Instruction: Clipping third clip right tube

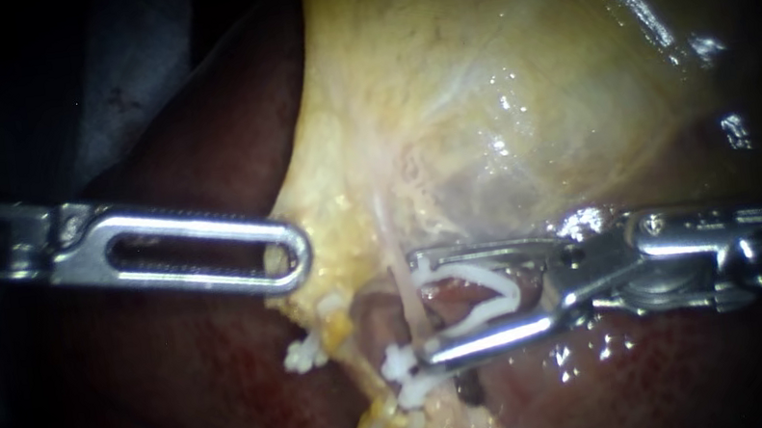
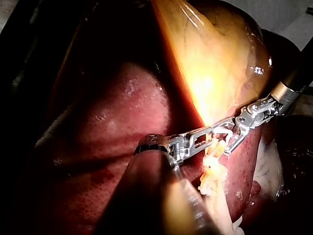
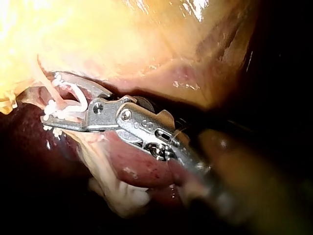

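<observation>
The right tube (image 1: 406,290) is a pale strand running down from the gallbladder (image 1: 501,83) to two set clips (image 1: 401,365) at its lower end. Just above them it crosses the gap of my right instrument (image 1: 417,309). That instrument's jaws stand wide apart and carry an open white clip (image 1: 504,284), one leg along each jaw, so they are grasping the clip without squeezing it. The tube lies between the legs, near the tips.

I judge the step to be placement: the clip is around the tube but not closed on it. Next, the tube needs to sit deeper toward the hinge (the right wrist view also shows it close to the tips). It should be clear of the set clips, with both tips showing past the tube, and then I can close firmly.

My left instrument (image 1: 294,254) is clenched on the gallbladder's edge, holding it taut toward the left over the liver (image 1: 207,381).
</observation>
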Robot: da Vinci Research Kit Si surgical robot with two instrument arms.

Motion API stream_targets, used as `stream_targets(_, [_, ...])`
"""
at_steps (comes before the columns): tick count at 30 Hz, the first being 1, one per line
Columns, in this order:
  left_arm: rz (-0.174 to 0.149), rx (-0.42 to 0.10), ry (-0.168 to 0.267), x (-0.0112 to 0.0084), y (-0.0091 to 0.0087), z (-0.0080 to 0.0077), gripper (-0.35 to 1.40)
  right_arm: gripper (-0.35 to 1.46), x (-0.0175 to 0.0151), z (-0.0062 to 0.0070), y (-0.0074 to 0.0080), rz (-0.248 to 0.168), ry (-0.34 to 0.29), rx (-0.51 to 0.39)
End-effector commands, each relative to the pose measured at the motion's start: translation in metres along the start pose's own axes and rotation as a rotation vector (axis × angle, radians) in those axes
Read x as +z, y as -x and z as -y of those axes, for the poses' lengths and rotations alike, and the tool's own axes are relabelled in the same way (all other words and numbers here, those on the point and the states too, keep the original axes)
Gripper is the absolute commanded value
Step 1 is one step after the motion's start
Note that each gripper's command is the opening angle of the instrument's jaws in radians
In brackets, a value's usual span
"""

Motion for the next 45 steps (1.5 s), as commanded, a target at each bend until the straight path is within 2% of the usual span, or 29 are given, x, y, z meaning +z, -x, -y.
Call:
stream_targets(1, [0.0,0.0,0.0,0.0,0.0,0.0,-0.35,0.57,0.0002,0.0,-0.0001,0.002,-0.004,0.0])
stream_targets(9, [0.001,0.0,0.002,0.0,0.0001,-0.0002,-0.35,0.57,0.0016,0.0003,-0.0006,0.007,-0.016,0.008])
stream_targets(20, [0.005,0.001,0.005,-0.0003,0.0005,-0.0011,-0.35,0.54,0.0025,0.0017,-0.001,0.029,-0.065,0.024])
stream_targets(32, [0.005,0.002,0.005,-0.0003,0.0006,-0.0013,-0.35,0.53,0.0035,0.0016,-0.0014,0.026,-0.074,0.051])
stream_targets(35, [0.005,0.002,0.005,-0.0003,0.0006,-0.0015,-0.35,0.53,0.0036,0.0016,-0.0016,0.015,-0.079,0.051])
stream_targets(43, [0.005,0.003,0.006,-0.0004,0.0007,-0.0018,-0.35,0.52,0.0038,0.0015,-0.0027,-0.06,-0.113,0.063])
stream_targets(45, [0.005,0.003,0.006,-0.0004,0.0008,-0.002,-0.35,0.52,0.0039,0.0014,-0.003,-0.063,-0.114,0.064])
